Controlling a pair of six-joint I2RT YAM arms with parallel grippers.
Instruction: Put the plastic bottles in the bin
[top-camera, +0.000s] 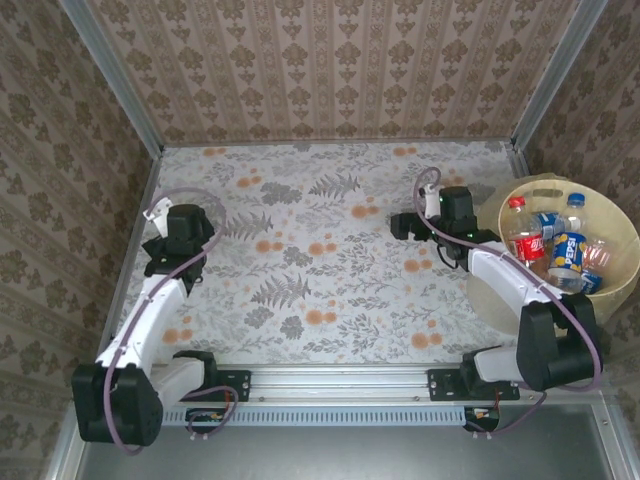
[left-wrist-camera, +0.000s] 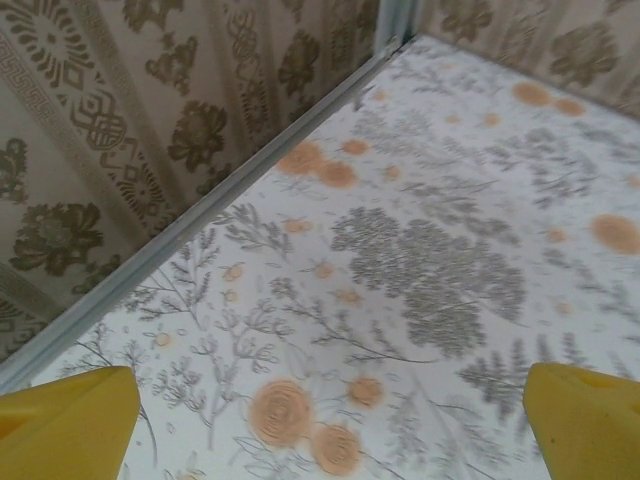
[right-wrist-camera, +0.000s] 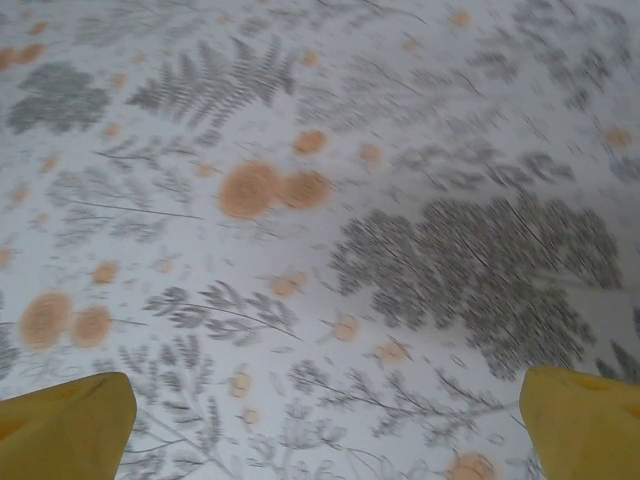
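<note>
Pale-yellow bin (top-camera: 622, 262), red- and blue-labelled plastic bottles (top-camera: 568, 255), grey-and-orange floral table (top-camera: 330, 260), brown damask walls (top-camera: 330, 60).

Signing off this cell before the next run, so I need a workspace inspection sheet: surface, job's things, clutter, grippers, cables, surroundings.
Surface: floral tablecloth, flat, no bottles lying on it.
Job's things: several plastic bottles, all inside the bin at the right edge.
Clutter: nothing seen.
Grippers: left gripper open, empty, over the cloth; right gripper open, empty.
Cables: cables run in loose loops, left and right.
Surroundings: patterned walls, metal frame posts.
</note>
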